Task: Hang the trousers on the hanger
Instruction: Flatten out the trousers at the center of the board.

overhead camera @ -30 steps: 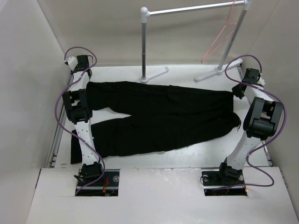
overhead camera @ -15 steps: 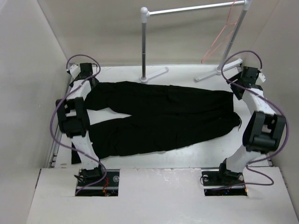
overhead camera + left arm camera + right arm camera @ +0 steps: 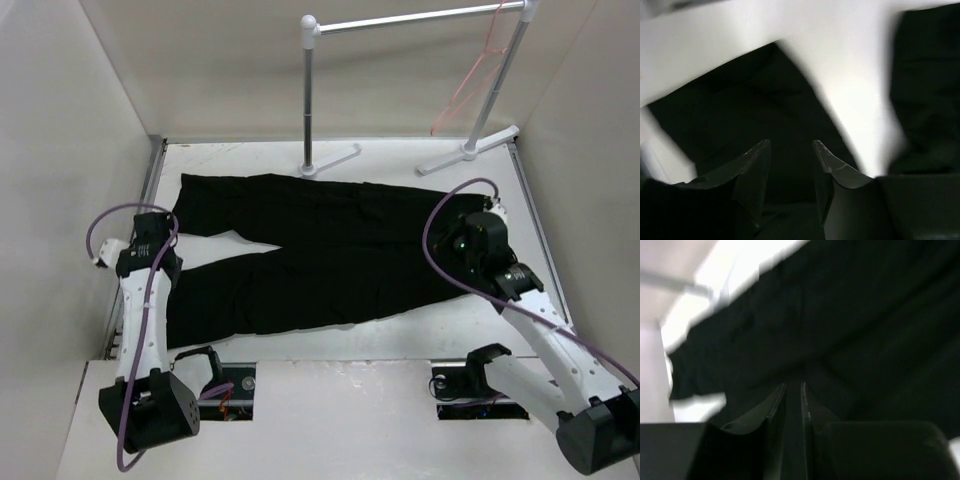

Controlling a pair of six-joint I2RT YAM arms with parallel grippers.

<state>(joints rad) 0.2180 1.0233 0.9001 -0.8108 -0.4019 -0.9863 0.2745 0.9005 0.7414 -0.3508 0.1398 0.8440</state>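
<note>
trousers laid flat on table | hanger hung on rack, far corner | left gripper fingers parted over trousers | right gripper fingers nearly together, seemingly holding nothing | both wrist views blurred

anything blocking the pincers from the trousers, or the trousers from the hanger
Nothing visible does. The left pincer is open just over the trousers, the right pincer over their other end. The hanger hangs free on the rack, beyond the trousers' far edge.
</note>
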